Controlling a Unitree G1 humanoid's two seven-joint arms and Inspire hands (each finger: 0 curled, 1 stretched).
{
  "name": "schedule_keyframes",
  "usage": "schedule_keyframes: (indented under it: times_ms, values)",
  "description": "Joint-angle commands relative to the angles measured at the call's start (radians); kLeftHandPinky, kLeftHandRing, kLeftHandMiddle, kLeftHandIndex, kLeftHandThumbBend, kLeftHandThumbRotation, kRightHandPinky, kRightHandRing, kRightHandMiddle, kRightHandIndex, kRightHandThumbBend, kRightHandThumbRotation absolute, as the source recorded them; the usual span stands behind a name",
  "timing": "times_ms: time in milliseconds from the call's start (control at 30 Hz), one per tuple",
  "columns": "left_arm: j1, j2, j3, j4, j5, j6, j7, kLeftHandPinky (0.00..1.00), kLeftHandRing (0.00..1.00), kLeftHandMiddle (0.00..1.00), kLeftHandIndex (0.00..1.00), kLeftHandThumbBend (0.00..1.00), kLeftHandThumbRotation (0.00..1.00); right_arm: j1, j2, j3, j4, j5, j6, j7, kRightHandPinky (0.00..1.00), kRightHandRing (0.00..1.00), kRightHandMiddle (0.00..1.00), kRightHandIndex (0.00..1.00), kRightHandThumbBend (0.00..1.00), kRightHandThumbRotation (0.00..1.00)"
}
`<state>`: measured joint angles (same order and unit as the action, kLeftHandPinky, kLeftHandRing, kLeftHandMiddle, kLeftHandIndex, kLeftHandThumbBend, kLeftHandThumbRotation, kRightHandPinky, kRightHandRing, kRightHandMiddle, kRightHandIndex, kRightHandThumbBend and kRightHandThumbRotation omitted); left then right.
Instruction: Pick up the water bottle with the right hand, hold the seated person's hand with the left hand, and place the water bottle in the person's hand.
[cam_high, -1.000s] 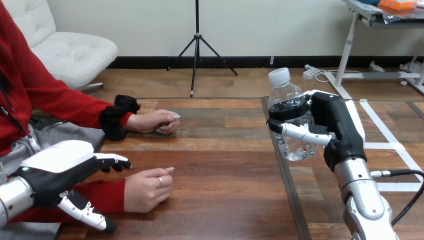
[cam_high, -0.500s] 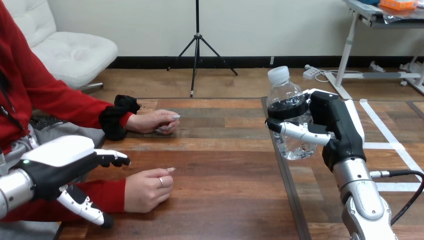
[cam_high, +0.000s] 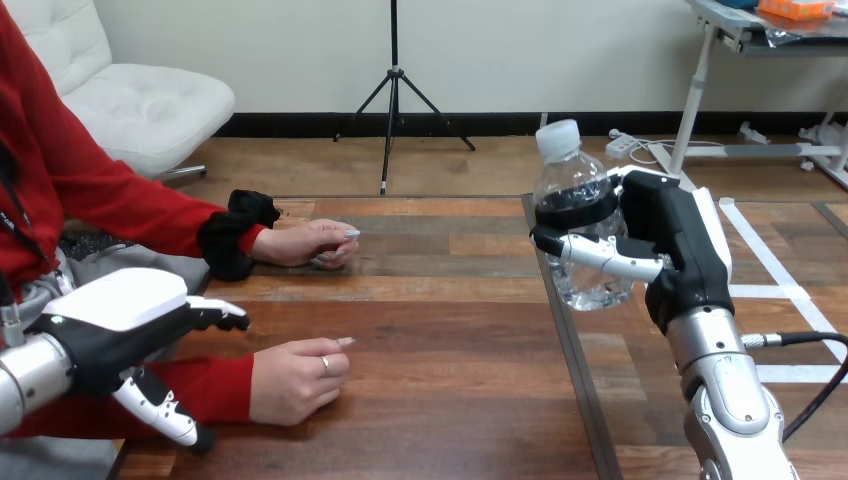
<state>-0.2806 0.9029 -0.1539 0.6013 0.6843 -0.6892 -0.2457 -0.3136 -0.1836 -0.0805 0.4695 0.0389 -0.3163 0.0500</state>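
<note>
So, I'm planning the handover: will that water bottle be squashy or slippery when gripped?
The water bottle looks like thin, clear, ribbed plastic, so it probably dents under a tight squeeze. The right hand has its fingers wrapped round the bottle's middle, which should limit slipping. Tall and narrow, it may tip if set down carelessly.

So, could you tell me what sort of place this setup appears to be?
Probably a test bench for robot-to-person handovers: a person's hand rests on a wooden table, the right hand grips a water bottle above it, and the left hand hovers open beside the person's hand.
</note>
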Motion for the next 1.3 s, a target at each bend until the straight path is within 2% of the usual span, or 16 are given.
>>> schedule_keyframes:
  times_ms: [0,167,400,800,1067,1267]
  values:
    - [-0.074,-0.008,-0.034,0.051,0.046,0.008,0.088,0.74,0.8,0.83,0.84,1.0,0.39,-0.038,0.012,-0.01,-0.069,0.012,-0.016,-0.001,0.06,0.1,0.16,0.19,0.64,0.0]
    - [-0.096,-0.017,-0.068,0.093,0.096,0.022,0.16,0.73,0.79,0.82,0.83,1.0,0.42,-0.038,0.014,-0.011,-0.073,0.013,-0.018,0.001,0.06,0.09,0.16,0.19,0.65,0.0]
    - [-0.138,-0.037,-0.128,0.192,0.17,0.017,0.308,0.71,0.76,0.8,0.82,1.0,0.44,-0.035,0.017,-0.012,-0.082,0.019,-0.015,0.005,0.06,0.09,0.16,0.19,0.65,0.0]
    - [-0.221,-0.076,-0.228,0.367,0.249,0.026,0.475,0.68,0.73,0.78,0.8,1.0,0.42,-0.024,0.023,-0.016,-0.117,0.029,0.004,0.011,0.06,0.09,0.17,0.19,0.66,0.0]
    - [-0.266,-0.107,-0.283,0.453,0.268,0.043,0.529,0.69,0.72,0.78,0.8,1.0,0.44,-0.02,0.025,-0.021,-0.139,0.039,0.012,0.025,0.06,0.09,0.17,0.19,0.65,0.0]
    - [-0.281,-0.135,-0.299,0.489,0.252,0.047,0.542,0.7,0.72,0.78,0.81,1.0,0.42,-0.016,0.026,-0.022,-0.163,0.039,0.028,0.022,0.06,0.09,0.17,0.19,0.65,0.0]
